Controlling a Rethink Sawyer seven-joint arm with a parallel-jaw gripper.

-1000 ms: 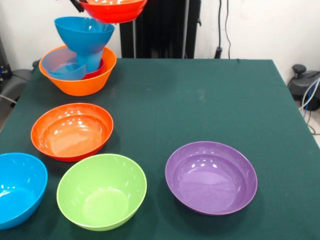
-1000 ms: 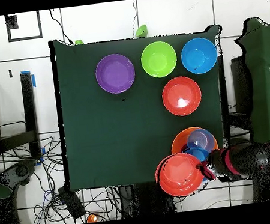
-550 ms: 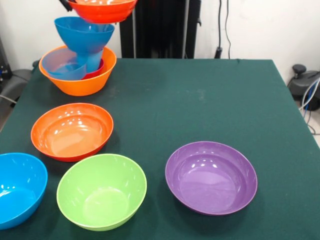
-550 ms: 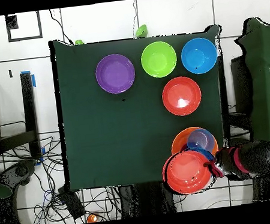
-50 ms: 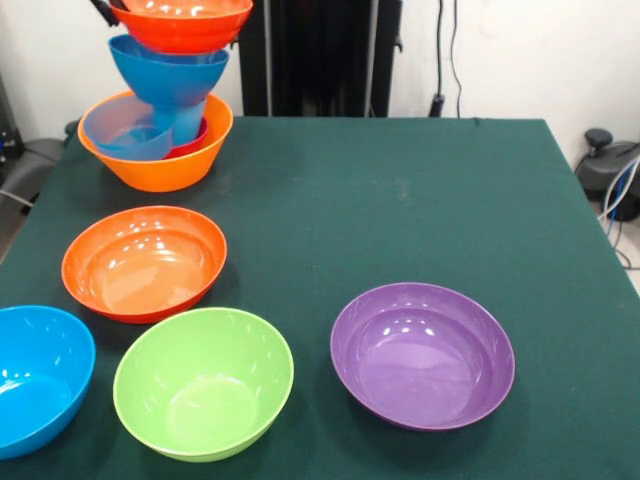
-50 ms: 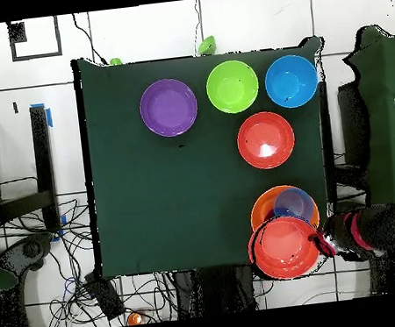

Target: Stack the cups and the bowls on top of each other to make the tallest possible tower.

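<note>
A tower stands at one corner of the table (image 5: pixel 400 200): an orange base bowl (image 5: pixel 160 165) holds a light-blue tumbler (image 5: pixel 190 120), a small red cup (image 5: pixel 192 143) and what looks like a pale blue dish (image 5: pixel 122 130), and a blue bowl (image 5: pixel 168 68) rests on the tumbler, evidently to gain height. A red-orange bowl (image 5: pixel 182 22) is carried by its rim just above the blue bowl, presumably as the next tier. In the overhead view it sits off-centre from the base. The hand (image 6: pixel 321 245) grips that rim at one side, so the bowl hangs out beside it. Four bowls wait loose: red-orange (image 5: pixel 143 262), blue (image 5: pixel 35 375), lime green (image 5: pixel 203 382) and purple (image 5: pixel 422 353).
</note>
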